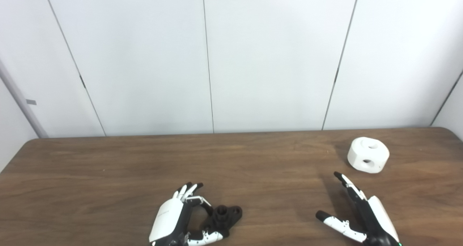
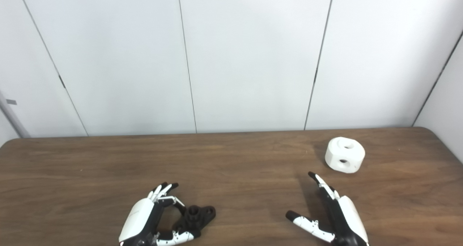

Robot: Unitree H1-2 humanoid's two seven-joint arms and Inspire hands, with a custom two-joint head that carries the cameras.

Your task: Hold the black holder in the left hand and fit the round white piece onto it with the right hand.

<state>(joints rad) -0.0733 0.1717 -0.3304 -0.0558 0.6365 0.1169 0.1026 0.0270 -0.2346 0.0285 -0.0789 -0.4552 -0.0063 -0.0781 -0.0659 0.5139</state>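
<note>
Two hands out, early days I'd say. Left hand (image 1: 173, 217) is cupped round the black holder (image 1: 225, 217) lying on the table (image 1: 108, 173), can't tell if it's actually gripped. Right hand (image 1: 358, 213) is spread, empty, needs to reach forward to the round white piece (image 1: 368, 155) near the far right corner. Plain white wall panels (image 1: 144, 58) behind.

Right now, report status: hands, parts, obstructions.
Left hand cupped round black holder, grip unconfirmed. Right hand open, short of round white piece. Nothing between them.
</note>
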